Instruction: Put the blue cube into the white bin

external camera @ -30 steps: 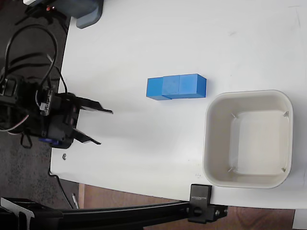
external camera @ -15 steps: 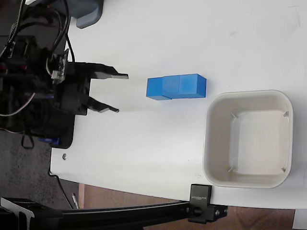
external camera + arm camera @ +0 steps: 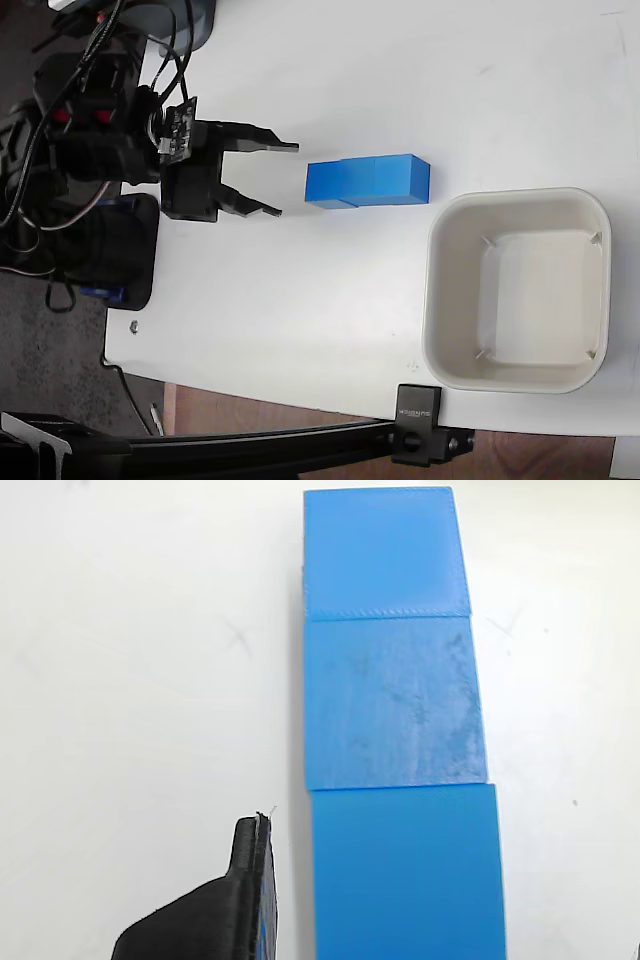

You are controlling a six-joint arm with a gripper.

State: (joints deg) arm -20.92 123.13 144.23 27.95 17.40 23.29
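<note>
From where I stand, the closest thing is the black rail (image 3: 250, 442) clamped along the bench's (image 3: 300, 310) near edge, with its small black bracket (image 3: 418, 438) just below the white bin (image 3: 445, 300). The bin sits on the white bench top at the right of the fixed view, square with rounded corners, and nothing lies inside it.

Further in, about the middle of the bench, three blue cubes lie in a straight row, face to face and touching. The nearest one to the hand is the blue cube (image 3: 325, 186) at the left end of the row in the fixed view; in the wrist view it (image 3: 405, 875) fills the bottom of the picture. Beyond it come the middle cube (image 3: 360, 183), whose top looks scuffed in the wrist view (image 3: 392, 702), and the end cube (image 3: 402, 180), which is the one nearest the bin but apart from its rim.

To the left of the row, the hand (image 3: 277, 179) points at the blue cube with its two black fingers spread wide and holding nothing. The fingertips stop short of the cube, with bare bench between. In the wrist view one finger (image 3: 225, 910) shows just beside the blue cube's left face; whether it touches I cannot tell.

Behind the hand, the arm's (image 3: 95, 150) black body and wires hang over the bench's left edge.
</note>
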